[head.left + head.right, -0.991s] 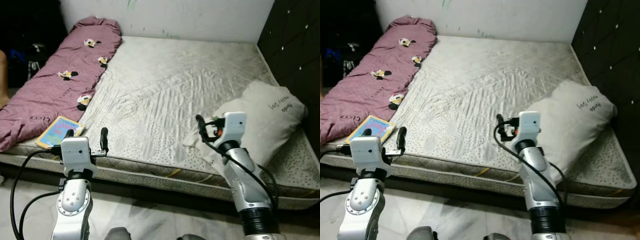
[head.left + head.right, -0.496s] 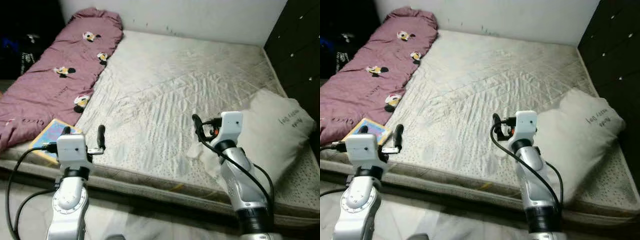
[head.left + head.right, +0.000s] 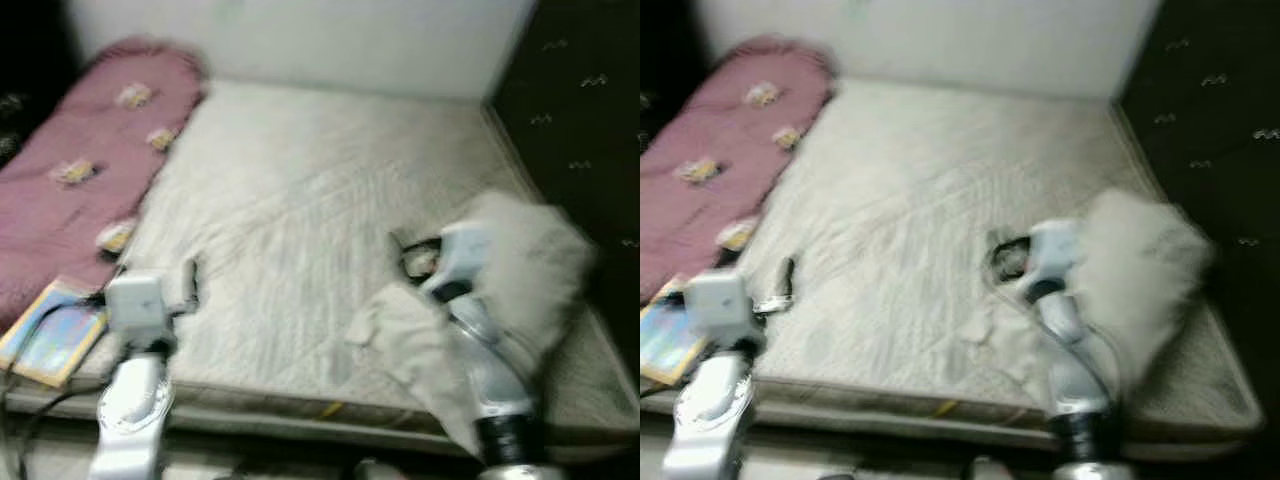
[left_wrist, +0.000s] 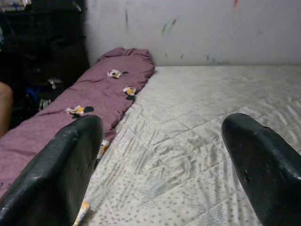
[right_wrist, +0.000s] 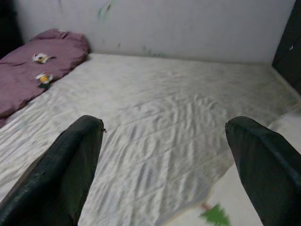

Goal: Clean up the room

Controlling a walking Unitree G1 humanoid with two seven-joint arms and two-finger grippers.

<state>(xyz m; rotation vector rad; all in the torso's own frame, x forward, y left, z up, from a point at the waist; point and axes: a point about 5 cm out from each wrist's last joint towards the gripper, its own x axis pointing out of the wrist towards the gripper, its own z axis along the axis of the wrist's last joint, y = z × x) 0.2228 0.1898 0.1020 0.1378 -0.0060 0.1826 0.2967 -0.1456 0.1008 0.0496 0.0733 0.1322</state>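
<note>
The head views are blurred by motion. A bare pale mattress (image 3: 300, 200) lies before me. A maroon quilt (image 3: 70, 190) with small cartoon patches runs along its left side, and a colourful book (image 3: 45, 335) lies at the near left corner. A white pillow (image 3: 530, 270) rests at the right, against the dark headboard. My left gripper (image 4: 162, 141) is open and held over the near left edge of the mattress, holding nothing. My right gripper (image 5: 164, 150) is open too, just left of the pillow (image 5: 263, 188), with nothing between its fingers.
A dark padded headboard (image 3: 580, 120) stands along the right side and a white wall (image 3: 300, 40) at the far end. Dark clutter (image 4: 42, 56) sits beyond the quilt on the left, with part of a person (image 4: 3, 106) at that edge.
The whole picture has shifted and blurred, so the camera has moved closer and turned. Both arms stay raised over the near edge, both grippers open, nothing taken hold of.
</note>
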